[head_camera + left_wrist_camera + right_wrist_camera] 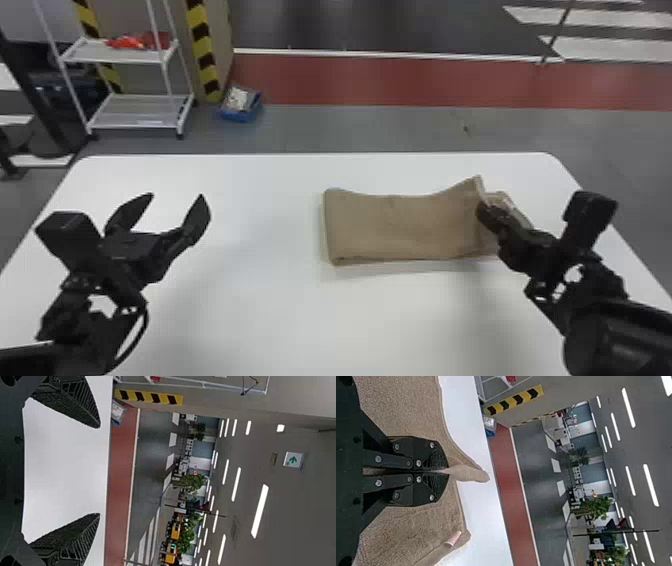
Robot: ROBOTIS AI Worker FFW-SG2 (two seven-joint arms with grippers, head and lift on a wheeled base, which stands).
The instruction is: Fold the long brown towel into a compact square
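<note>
Cropped arms [607, 340], left claw [176, 196] spread, right claw [484, 214] clenched on brown towel [400, 225], partly hiding it

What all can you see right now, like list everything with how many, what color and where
Towel: one, brown, folded, table's right half
Table: one, white, in front
Rack: one, white, floor beyond table's left
Red items: count unclear, rack's upper shelf
Bin: one, blue, floor beside rack
Striped strips: two, yellow-black, behind rack
Floor band: one, red, beyond table
Plants: several, green, background
Ceiling lights: many, white, overhead
Sign: one, green-white, high up
Left tool: one, black, open, over table's left
Right tool: one, black, pinching towel
</note>
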